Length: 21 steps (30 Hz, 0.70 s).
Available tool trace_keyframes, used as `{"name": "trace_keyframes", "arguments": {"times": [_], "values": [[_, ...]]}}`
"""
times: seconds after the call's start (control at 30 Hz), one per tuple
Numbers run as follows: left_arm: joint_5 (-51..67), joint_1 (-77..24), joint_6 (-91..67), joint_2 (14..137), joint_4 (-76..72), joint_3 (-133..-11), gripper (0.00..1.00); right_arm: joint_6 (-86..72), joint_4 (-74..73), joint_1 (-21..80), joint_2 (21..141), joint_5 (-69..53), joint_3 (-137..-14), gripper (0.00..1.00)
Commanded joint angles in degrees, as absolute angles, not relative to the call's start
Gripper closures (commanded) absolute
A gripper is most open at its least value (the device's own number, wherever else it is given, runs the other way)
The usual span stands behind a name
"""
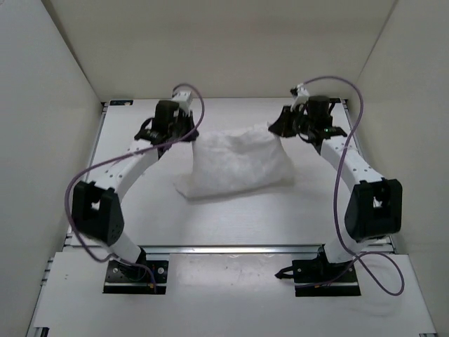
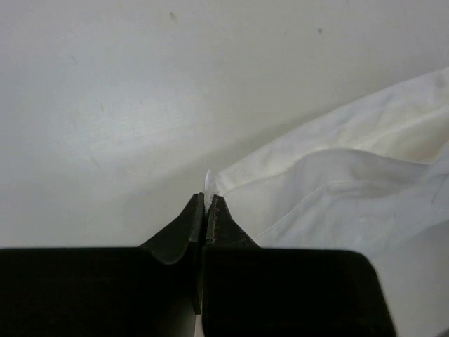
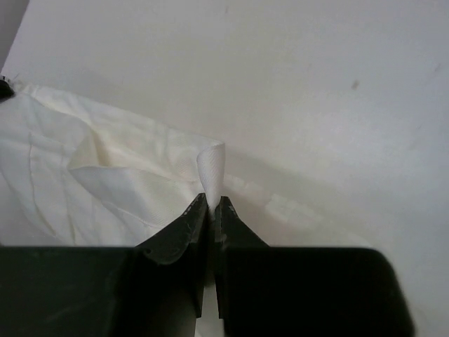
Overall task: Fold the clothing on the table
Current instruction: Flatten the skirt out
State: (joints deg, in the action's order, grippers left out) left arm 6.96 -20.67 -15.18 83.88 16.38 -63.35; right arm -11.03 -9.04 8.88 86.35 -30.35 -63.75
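Fold begun, not finished. Nearest me, the low hem of the clothing (image 1: 231, 184) rests on the tabletop (image 1: 231, 221) about mid-field, and I see no completed fold. Its far edge appears raised, strung between both tools. My left tool (image 1: 184, 132), at the clothing's 10 o'clock, is clamped on one far corner. My right tool (image 1: 280, 128), at 2 o'clock, is clamped on the other. I judge that carrying this edge toward 6 o'clock remains.

The clothing (image 2: 351, 189) is cut off at the right edge of the left wrist view and the left edge of the right; from above, its pleats seem too faint to tell.
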Motion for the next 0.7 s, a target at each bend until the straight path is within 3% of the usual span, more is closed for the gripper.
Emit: {"name": "trace_keyframes", "arguments": {"times": [0.0, 0.13, 0.23, 0.33, 0.5, 0.67], "values": [[5.01, -19.78, -9.33, 92.25, 17.11, -85.96, 1.0, -7.55, -5.97, 7.56, 91.03, -29.26, -81.59, 1.0], [0.8, -20.04, -4.41, 102.11, 23.36, -113.31, 1.0, -9.14, -4.84, 4.93, 94.66, -30.67, -97.96, 1.0], [0.44, -20.21, -1.86, 100.74, 22.59, -117.26, 1.0, -6.52, -3.78, 4.49, 92.12, -29.88, -98.54, 1.0], [0.44, -21.27, -0.18, 94.95, 20.05, -108.13, 1.0, -2.56, -2.73, 5.54, 86.86, -25.76, -88.03, 1.0], [-3.42, -27.93, 1.76, 80.02, 16.53, -77.76, 1.0, -4.66, -0.44, 7.19, 74.55, -25.32, -62.61, 1.0], [-1.5, -34.8, -8.58, 65.6, 21.96, -55.86, 1.0, -9.03, -4.99, 15.73, 57.52, -19.25, -37.92, 1.0]]}}
